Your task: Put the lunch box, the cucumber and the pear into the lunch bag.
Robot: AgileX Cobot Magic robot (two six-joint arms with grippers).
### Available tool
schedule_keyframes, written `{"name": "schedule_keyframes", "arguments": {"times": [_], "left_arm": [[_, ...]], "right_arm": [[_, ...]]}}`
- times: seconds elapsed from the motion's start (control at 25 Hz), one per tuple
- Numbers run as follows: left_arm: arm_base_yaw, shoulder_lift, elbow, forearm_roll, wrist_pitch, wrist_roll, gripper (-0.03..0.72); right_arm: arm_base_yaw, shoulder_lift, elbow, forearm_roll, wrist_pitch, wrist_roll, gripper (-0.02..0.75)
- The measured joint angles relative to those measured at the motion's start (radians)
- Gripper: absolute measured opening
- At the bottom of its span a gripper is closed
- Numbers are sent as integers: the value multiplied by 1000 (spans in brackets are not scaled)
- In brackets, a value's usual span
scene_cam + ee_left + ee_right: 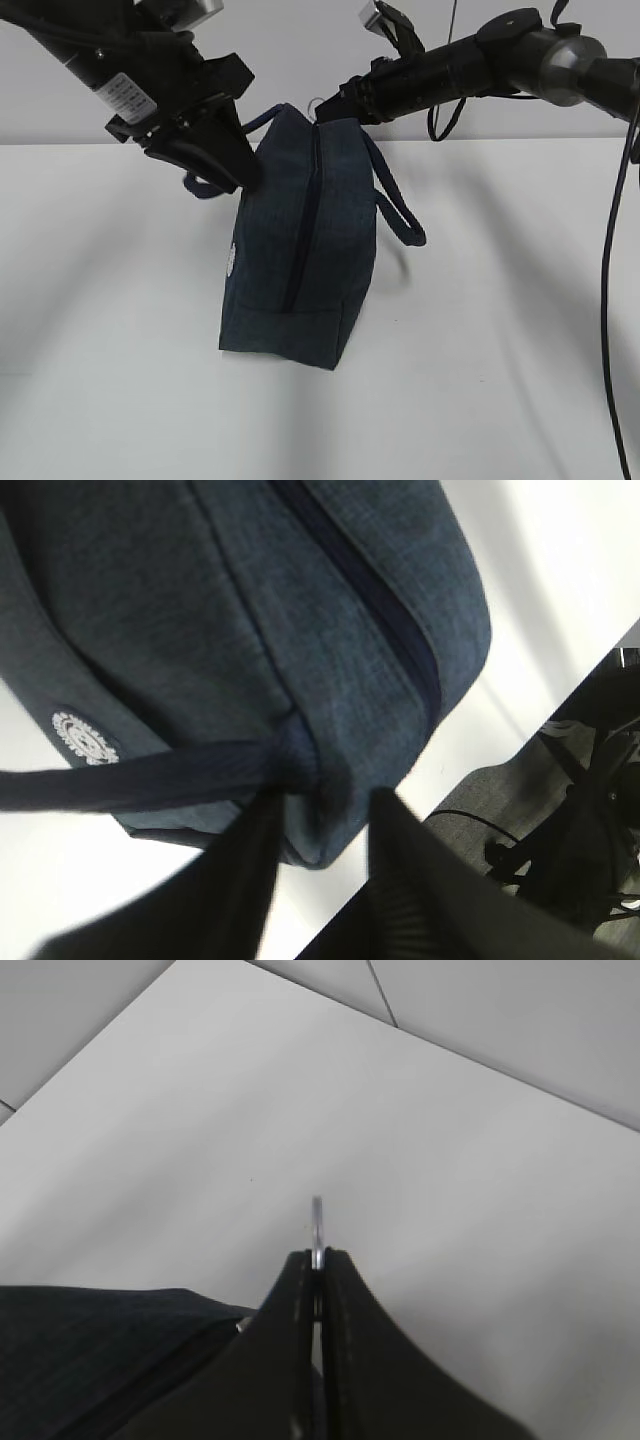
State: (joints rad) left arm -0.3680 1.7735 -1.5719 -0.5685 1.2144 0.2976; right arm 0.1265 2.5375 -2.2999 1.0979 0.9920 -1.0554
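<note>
A white table (pixel 480 330) runs back to a pale grey wall (pixel 300 60) at twelve o'clock in the exterior view. The bag (pixel 300 250) stands on it near the middle, dark navy, narrow end toward the camera, its closed zipper (pixel 303 230) running from the top at twelve o'clock down to six. One loop handle (pixel 400 205) hangs off its side at three o'clock; a small white logo (pixel 232 258) shows on the side at nine o'clock.

The left gripper (pixel 225 165) comes in from ten o'clock and meets the bag's upper corner. In the left wrist view its two dark fingers (pixel 250 870) sit narrow on either side of the bag's end seam, slightly parted just where the other handle (pixel 130 780) joins; the logo lies at nine o'clock there, the zipper runs toward one o'clock.

The right gripper (pixel 335 108) reaches in from two o'clock to the bag's top edge. In the right wrist view its fingers (pixel 345 1360) are pressed together on a thin metal ring (pixel 317 1228) that sticks up at twelve o'clock, with a corner of the bag at eight o'clock.

The box, cucumber and pear show in no view.
</note>
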Motion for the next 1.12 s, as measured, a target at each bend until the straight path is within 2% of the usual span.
{"name": "schedule_keyframes", "arguments": {"times": [0.04,0.12,0.16,0.2,0.24,0.52,0.72,1.12], "left_arm": [[0,-2,0,-1,3,-1,230],[0,-8,0,-1,7,-9,459],[2,-14,0,-1,8,-15,540],[6,-23,0,-1,8,-22,594],[13,-34,0,-1,8,-22,611],[98,-88,-56,-36,-29,-130,547],[100,-23,-142,-53,-141,-162,524],[100,305,-426,-30,-164,-174,506]], "right_arm": [[0,0,0,0,0,0,-16],[0,0,0,0,3,0,-16],[0,0,0,0,7,0,-16],[0,0,0,0,9,0,-16],[0,0,0,0,11,0,-16],[0,0,-2,-8,19,0,-16],[0,0,-2,-8,21,0,-16],[-1,0,-2,-11,25,-2,-16]]}}
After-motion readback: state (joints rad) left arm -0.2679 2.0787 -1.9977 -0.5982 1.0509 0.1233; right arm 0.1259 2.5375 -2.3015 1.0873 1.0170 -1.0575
